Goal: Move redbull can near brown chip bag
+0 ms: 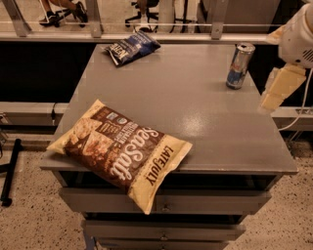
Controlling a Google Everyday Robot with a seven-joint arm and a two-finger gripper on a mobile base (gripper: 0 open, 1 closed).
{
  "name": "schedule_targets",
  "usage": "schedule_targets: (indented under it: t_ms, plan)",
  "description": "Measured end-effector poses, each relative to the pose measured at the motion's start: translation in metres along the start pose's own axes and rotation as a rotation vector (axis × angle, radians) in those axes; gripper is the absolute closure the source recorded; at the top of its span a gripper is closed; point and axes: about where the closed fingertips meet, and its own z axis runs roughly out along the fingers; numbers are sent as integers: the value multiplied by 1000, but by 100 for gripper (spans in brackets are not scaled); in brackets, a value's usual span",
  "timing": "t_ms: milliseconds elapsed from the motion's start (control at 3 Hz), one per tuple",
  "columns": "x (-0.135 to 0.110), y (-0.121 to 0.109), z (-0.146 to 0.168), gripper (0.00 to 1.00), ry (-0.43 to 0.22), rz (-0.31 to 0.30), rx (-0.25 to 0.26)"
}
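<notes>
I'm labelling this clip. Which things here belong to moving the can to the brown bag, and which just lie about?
In the job:
slim silver and blue metal redbull can, far right corner
large brown chip bag, front left edge
pale gripper, beside the table's right edge

Lying about:
small dark blue chip bag, far left

Office, swivel chairs (142, 13) behind metal cabinet (205, 122), pincer (279, 90) far right
</notes>
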Motion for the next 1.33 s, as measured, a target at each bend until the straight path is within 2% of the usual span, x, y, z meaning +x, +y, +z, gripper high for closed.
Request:
schedule_targets:
  t_ms: [333, 1000, 1333]
  plan:
    - [13, -43, 18, 0, -31, 48, 67]
    - [8, -120, 76, 0, -232, 171, 130]
    - [4, -146, 97, 0, -327, 221, 160]
